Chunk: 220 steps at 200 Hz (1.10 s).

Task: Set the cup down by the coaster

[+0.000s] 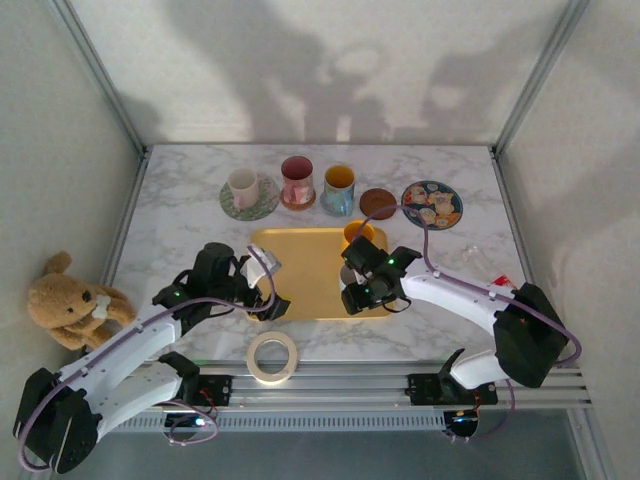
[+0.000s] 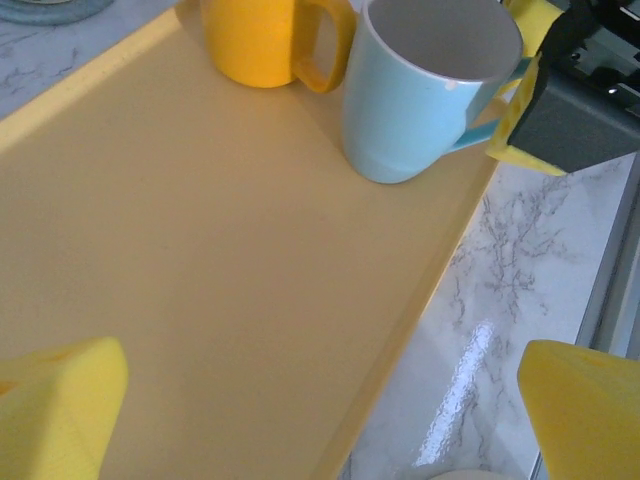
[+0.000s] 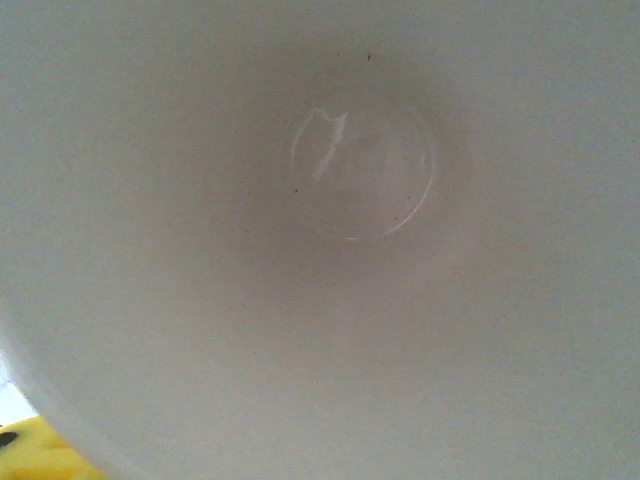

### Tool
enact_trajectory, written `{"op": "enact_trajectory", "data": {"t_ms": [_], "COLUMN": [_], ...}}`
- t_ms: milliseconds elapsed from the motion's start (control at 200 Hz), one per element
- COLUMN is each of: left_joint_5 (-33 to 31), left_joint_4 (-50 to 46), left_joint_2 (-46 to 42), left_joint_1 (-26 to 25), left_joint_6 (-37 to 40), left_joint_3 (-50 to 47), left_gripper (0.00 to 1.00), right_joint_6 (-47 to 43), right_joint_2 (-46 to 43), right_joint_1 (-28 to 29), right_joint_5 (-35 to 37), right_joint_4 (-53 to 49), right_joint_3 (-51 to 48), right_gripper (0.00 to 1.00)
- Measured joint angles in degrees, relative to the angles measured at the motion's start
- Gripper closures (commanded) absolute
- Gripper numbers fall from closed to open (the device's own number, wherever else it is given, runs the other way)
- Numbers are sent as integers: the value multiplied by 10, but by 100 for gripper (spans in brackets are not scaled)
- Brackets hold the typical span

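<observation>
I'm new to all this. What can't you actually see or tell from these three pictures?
- Left wrist view: the frame edge cuts off the right gripper, so whether its jaws pinch the light blue ceramic mug is unclear.
- Top view: that gripper hides most of the mug.
- Right wrist view: so close that the mug's white inside is a blur.
- Top view: the round patterned plate has drawings too small to read.

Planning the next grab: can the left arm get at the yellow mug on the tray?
Probably yes: the left gripper is open, with bare tray between it and the yellow mug. The blue mug and right gripper crowd one side.
</observation>
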Motion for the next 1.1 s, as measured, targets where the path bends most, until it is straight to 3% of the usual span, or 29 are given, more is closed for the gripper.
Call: {"op": "enact_trajectory", "data": {"t_ms": [831,1101], "left_joint_5": [-11,-42], "left_joint_4": [20,34], "left_joint_2": [0,0], "left_joint_1": [-15,-17], "left_joint_6": [-9,-20], "left_joint_3": [0,0], "left_gripper": [0,0], "right_joint_6": [1,-2], "right_joint_2": [21,21], "right_joint_1": [1,1], "right_joint_5": [0,0], "right_joint_4": [5,5], "right_joint_3": [0,0], "right_gripper": [69,77]}}
